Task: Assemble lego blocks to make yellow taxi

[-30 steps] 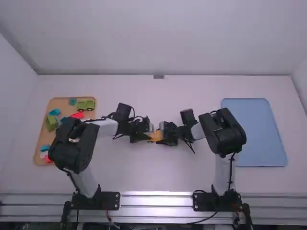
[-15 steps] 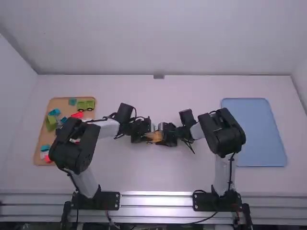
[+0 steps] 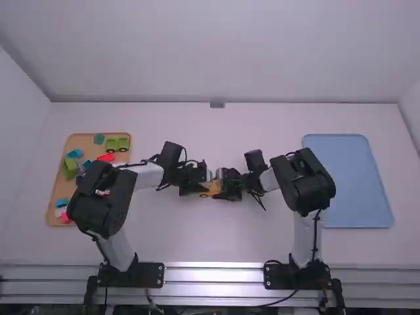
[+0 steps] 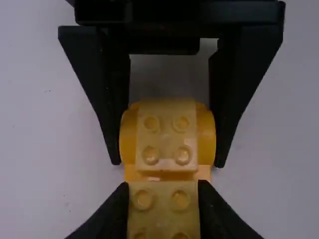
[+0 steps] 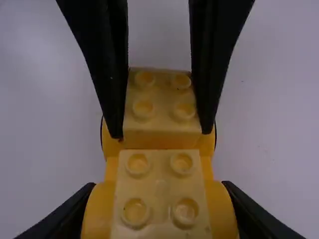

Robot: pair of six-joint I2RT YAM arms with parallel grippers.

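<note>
Clamped in left fingers [image 4: 112,214] and right fingers [image 5: 67,219] mid-frame, yellow block [image 4: 163,211] and rounded taxi piece [image 5: 160,199] are edged closer, apparently for joining.

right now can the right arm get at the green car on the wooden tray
Probably not: its end effector is shut on the yellow build, and the left arm lies between it and the green car.

Assembly [image 3: 213,189] between 2 trays [image 3: 357,180] (blocks [image 3: 70,168] in left)
</note>
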